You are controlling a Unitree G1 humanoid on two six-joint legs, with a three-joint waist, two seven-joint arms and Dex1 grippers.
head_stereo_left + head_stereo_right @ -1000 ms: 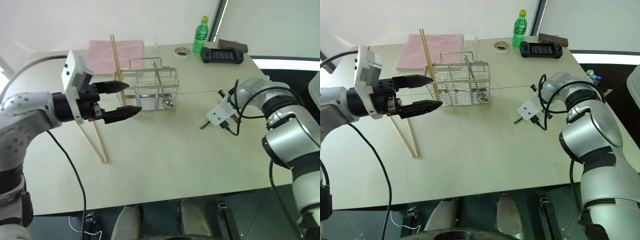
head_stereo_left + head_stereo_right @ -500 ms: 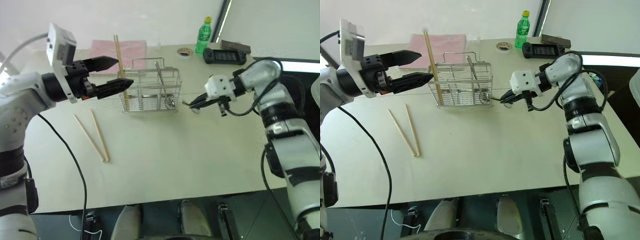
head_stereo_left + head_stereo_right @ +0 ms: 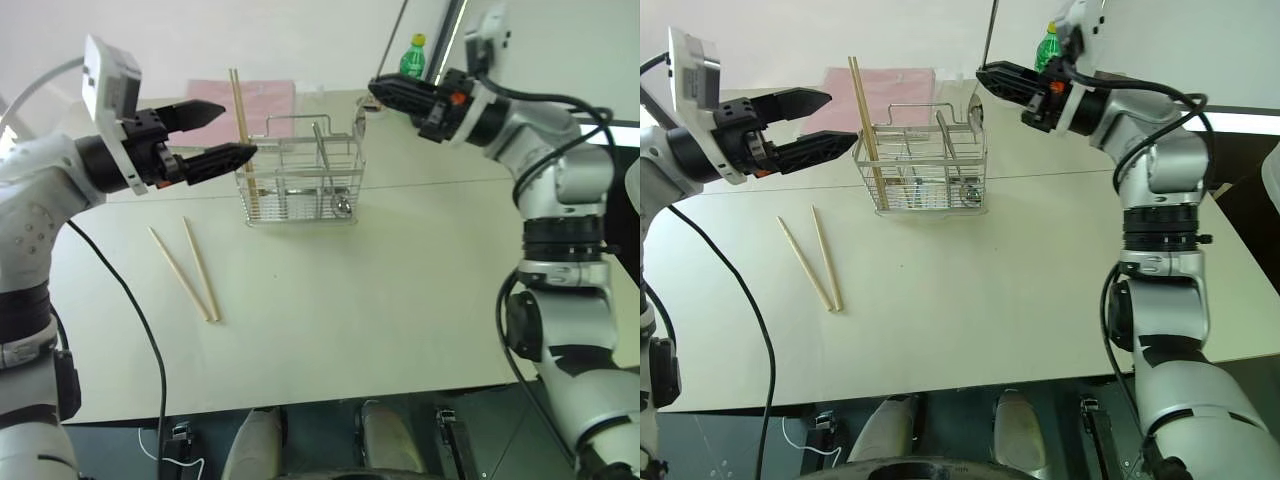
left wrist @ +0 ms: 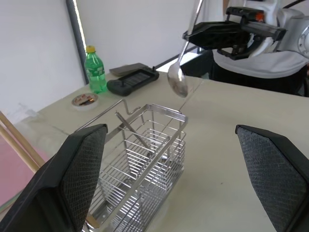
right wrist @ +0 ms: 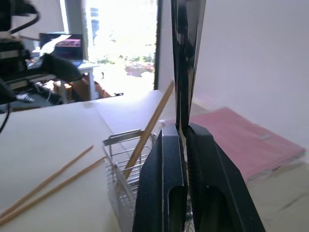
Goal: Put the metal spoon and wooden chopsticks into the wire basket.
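The pale worktop carries everything, with no readable writing on any item. At its far side lies a flat pink cloth, and in front of that stands the wire basket, upright, its looped handle rising above the rim. One pair of wooden chopsticks leans in the basket's left end compartment, tips sticking well above the rim; a second pair lies loose on the worktop, near the basket's left front and apart from it. A utensil with a small round metal bowl already rests inside the basket's right part. Behind the basket, a black handheld device lies beside a green bottle with a yellow cap; its label is too small to read.

The right gripper hangs above the basket's right end, fingers closed on the metal spoon, bowl hanging down. The left gripper hovers left of the basket, fingers spread wide and empty.
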